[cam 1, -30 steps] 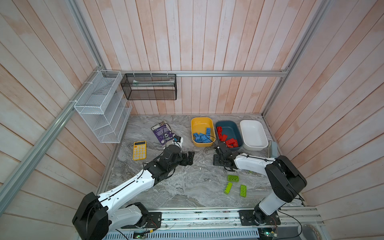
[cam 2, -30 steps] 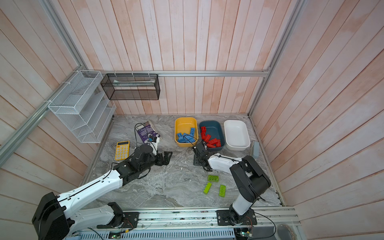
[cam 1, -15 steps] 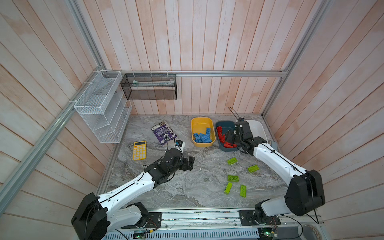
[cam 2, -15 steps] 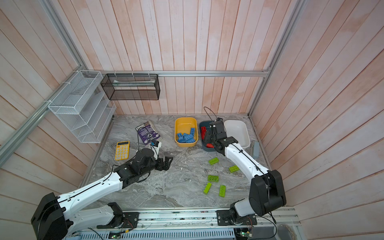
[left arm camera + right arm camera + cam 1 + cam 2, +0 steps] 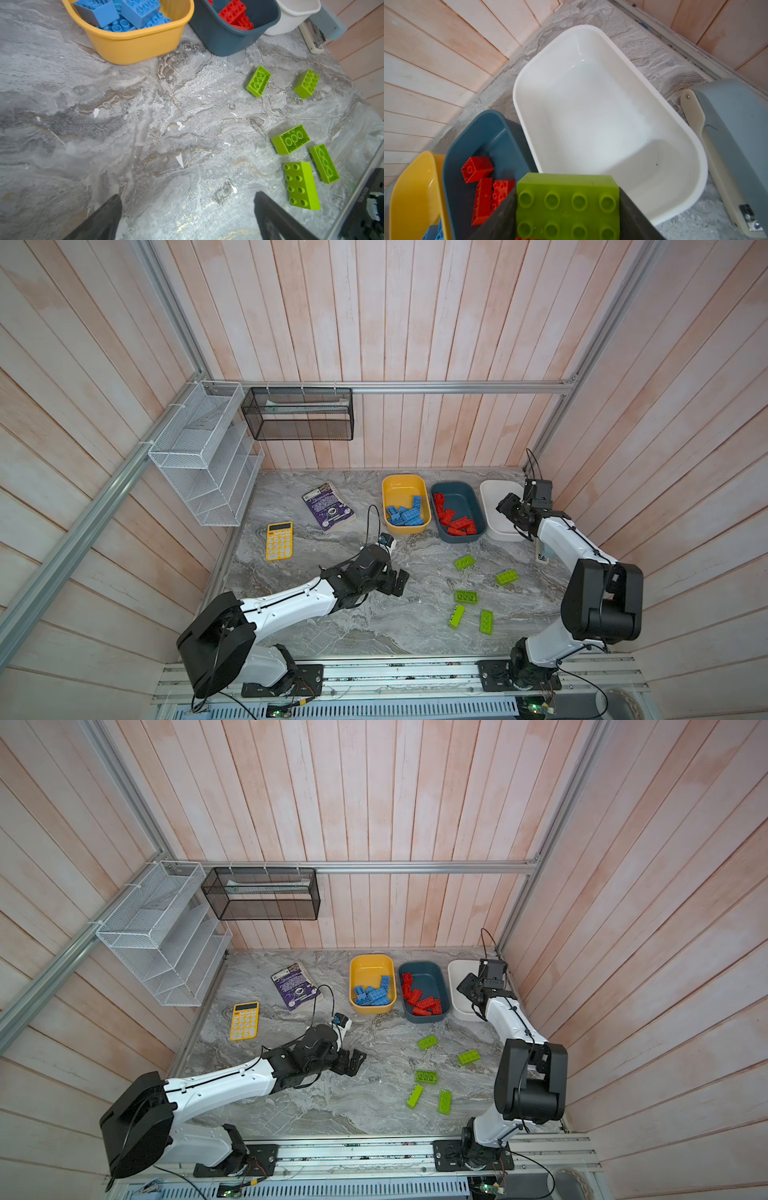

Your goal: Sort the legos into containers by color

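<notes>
My right gripper [image 5: 568, 209] is shut on a lime green lego [image 5: 568, 199], studs facing the camera, held above the near end of the empty white container [image 5: 591, 104]. In both top views this gripper [image 5: 510, 507] [image 5: 468, 986] hovers over the white container [image 5: 489, 490]. Several green legos [image 5: 466, 596] [image 5: 290, 139] lie loose on the table. Blue legos [image 5: 405, 512] fill the yellow container [image 5: 402, 478]; red legos [image 5: 455, 520] lie in the teal container [image 5: 454, 485]. My left gripper [image 5: 399, 581] [image 5: 187, 195] stands open and empty above bare table.
A yellow calculator [image 5: 279, 540] and a purple booklet [image 5: 328, 507] lie at the left of the table. A white wire rack [image 5: 203, 456] and a black mesh basket [image 5: 299, 414] hang on the walls. A grey-and-cream stapler-like thing [image 5: 726, 145] lies beside the white container by the right wall.
My right gripper has risen from the table in front of the teal container and swung right, past that container, to above the white one. The left arm has shifted only slightly.
</notes>
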You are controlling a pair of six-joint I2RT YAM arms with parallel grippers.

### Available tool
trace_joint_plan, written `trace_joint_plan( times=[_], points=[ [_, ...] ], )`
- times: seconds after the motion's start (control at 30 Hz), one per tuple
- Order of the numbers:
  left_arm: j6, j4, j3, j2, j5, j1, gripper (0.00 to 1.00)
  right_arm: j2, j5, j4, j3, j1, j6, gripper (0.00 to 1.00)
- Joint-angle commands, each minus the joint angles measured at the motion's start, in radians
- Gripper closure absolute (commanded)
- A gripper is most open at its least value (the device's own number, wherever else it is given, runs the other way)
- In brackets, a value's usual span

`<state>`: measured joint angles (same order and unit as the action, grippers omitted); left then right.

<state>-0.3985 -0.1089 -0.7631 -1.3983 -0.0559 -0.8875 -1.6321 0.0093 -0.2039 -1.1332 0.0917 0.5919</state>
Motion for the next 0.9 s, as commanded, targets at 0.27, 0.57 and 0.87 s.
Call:
trace_joint_plan(
  times=[0.27, 0.57, 0.87],
  points=[
    [0.045, 0.028, -0.063, -0.086, 0.021, -0.04, 0.01, -0.14, 0.0, 0.022, -0.125, 0.014, -0.005, 0.15],
    [0.04, 0.02, -0.13, -0.128, 0.042, -0.058, 0.01, 0.005, 0.059, 0.001, -0.089, -0.013, -0.063, 0.09],
    [0.079, 0.052, -0.143, -0.181, 0.045, -0.21, 0.05, 0.204, 0.112, -0.103, 0.061, -0.256, -0.147, 0.11]
  ],
)
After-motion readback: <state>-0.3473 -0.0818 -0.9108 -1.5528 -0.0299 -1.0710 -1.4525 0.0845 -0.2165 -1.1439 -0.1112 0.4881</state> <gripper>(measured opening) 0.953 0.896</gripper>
